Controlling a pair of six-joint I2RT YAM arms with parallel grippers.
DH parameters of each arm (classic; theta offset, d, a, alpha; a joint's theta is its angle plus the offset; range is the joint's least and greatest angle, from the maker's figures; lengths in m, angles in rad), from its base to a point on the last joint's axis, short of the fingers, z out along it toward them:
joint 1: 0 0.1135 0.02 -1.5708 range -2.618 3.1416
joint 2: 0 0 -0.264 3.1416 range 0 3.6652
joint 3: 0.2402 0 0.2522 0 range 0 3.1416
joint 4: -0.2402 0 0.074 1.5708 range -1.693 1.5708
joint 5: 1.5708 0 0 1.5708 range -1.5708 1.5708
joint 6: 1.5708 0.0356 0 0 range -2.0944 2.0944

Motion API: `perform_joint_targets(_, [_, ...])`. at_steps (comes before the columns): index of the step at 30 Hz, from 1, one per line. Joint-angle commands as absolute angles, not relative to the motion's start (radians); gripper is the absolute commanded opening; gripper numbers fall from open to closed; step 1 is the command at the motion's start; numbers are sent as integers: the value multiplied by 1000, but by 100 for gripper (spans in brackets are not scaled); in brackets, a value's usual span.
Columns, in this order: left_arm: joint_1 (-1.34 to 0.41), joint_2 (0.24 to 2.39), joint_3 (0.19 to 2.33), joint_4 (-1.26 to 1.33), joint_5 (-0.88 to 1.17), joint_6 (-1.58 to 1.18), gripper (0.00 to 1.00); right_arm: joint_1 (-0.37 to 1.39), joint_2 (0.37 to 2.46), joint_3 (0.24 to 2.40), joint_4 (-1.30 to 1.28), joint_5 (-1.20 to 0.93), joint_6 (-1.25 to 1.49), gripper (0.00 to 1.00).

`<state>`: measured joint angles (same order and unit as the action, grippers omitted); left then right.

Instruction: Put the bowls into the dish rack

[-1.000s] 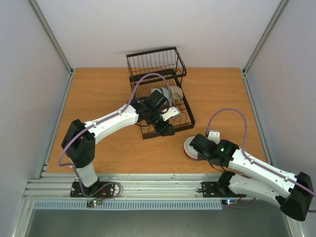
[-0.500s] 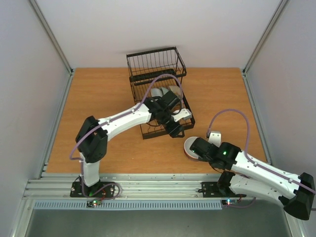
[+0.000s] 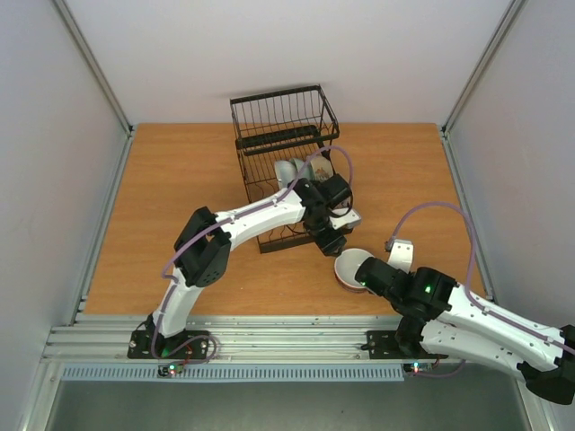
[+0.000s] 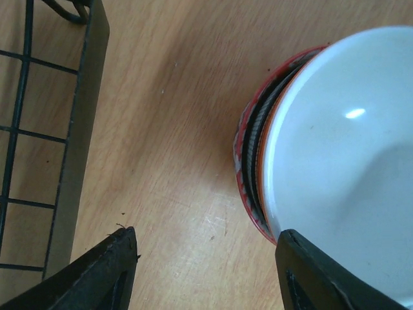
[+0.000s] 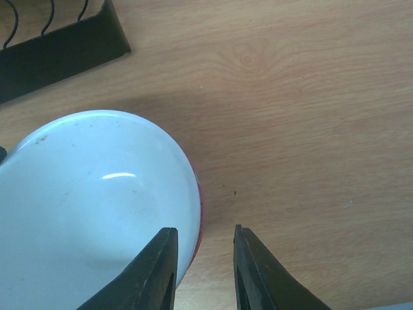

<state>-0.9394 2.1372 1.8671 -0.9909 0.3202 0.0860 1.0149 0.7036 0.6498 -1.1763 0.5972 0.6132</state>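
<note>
You're looking down on an orange-brown wooden table (image 3: 180, 180) filling the middle of the frame. Plain pale walls (image 3: 269, 45) close it in at the top, left and right, with grey metal posts (image 3: 94, 67) in the upper corners. A ribbed aluminium rail (image 3: 287, 337) crosses the bottom edge. Light is even and soft.

Two arms, left (image 3: 243, 220) and right (image 3: 476, 314). One rack (image 3: 283, 135) at centre far. Bowls: at least three nested in a stack (image 4: 258, 155) right of the rack; two, possibly more, in the rack (image 3: 292, 169), partly hidden.
</note>
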Motion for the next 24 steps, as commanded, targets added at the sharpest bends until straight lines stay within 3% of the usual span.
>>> perform_joint_targets(1, [-972, 2167, 1912, -1052, 279, 81, 59, 1026, 725, 659, -1182, 644, 637, 26])
perform_joint_targets(19, [-1003, 2175, 1929, -1039, 332, 78, 57, 1032, 742, 664, -1181, 645, 633, 26])
perform_joint_targets(24, [-1016, 2190, 1927, -1025, 345, 75, 47, 1032, 754, 666, -1178, 642, 630, 26])
